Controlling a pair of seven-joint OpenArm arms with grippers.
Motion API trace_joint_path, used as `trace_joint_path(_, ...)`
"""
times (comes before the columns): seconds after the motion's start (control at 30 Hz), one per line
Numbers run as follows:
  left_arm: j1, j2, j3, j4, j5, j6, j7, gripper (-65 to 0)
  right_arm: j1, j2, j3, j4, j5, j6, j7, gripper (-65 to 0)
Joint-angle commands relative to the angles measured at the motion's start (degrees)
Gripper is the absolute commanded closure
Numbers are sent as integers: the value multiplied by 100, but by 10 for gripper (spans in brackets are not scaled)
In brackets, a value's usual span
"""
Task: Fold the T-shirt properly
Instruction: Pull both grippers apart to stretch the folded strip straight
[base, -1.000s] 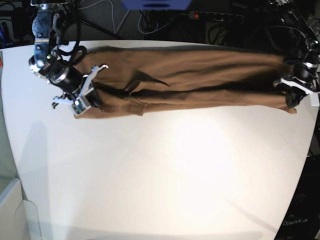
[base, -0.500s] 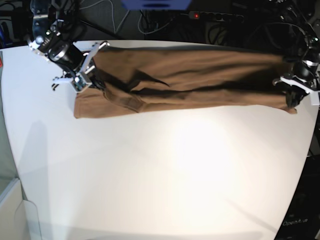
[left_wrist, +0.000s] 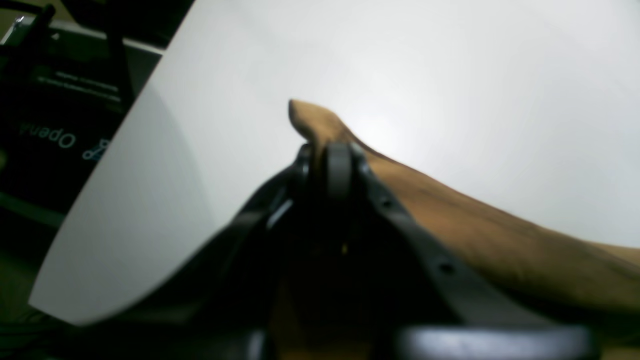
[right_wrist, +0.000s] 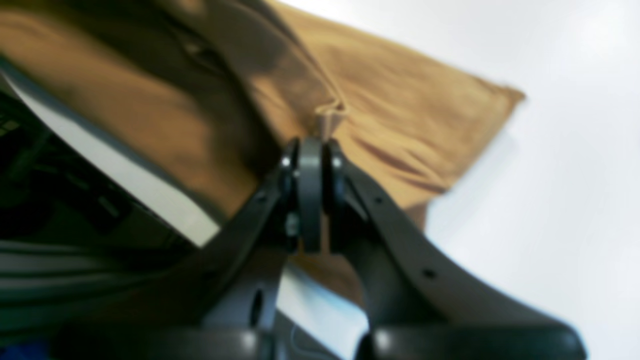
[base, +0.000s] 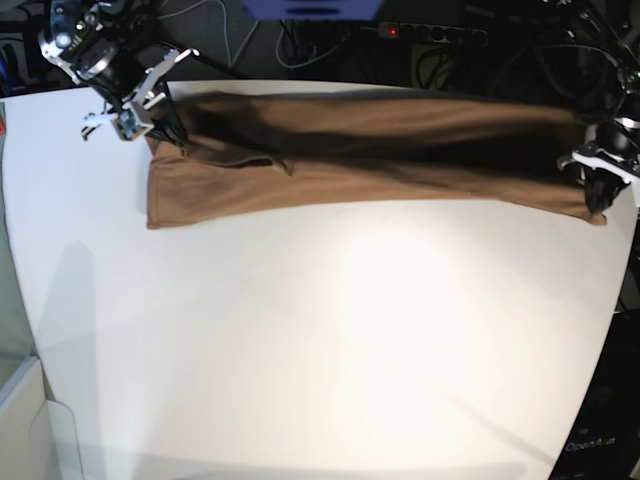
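left claw (base: 600, 196) clamped on T-shirt (base: 380, 150) | right claw (base: 172, 135) clamped on T-shirt

T-shirt (right_wrist: 400, 125) blurred; edge hidden inside right tool (right_wrist: 310, 150).

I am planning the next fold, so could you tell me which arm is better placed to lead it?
Probably either gripper: the right one pinches the T-shirt lifted, and the left gripper holds its end about as high.

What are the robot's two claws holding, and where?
Both hold the tan cotton T-shirt: the left gripper pinches one end's edge, the right gripper the other's.
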Motion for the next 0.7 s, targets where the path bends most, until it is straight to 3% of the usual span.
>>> trace_joint_path(0.0,32,-87,-30,114,-93,2,-155,-32,-68,-12,58,83,100,-3,245,-10)
trace_joint_path(0.23,94,-61,-30,35,-75,2,-164,-32,-499,-82,6,66,91,-3,693,-10)
trace_joint_path(0.67,-64,-122,-4,-739,-32,2,-225,-32,-288,-82,-3,-444,83,-3,693,-9)
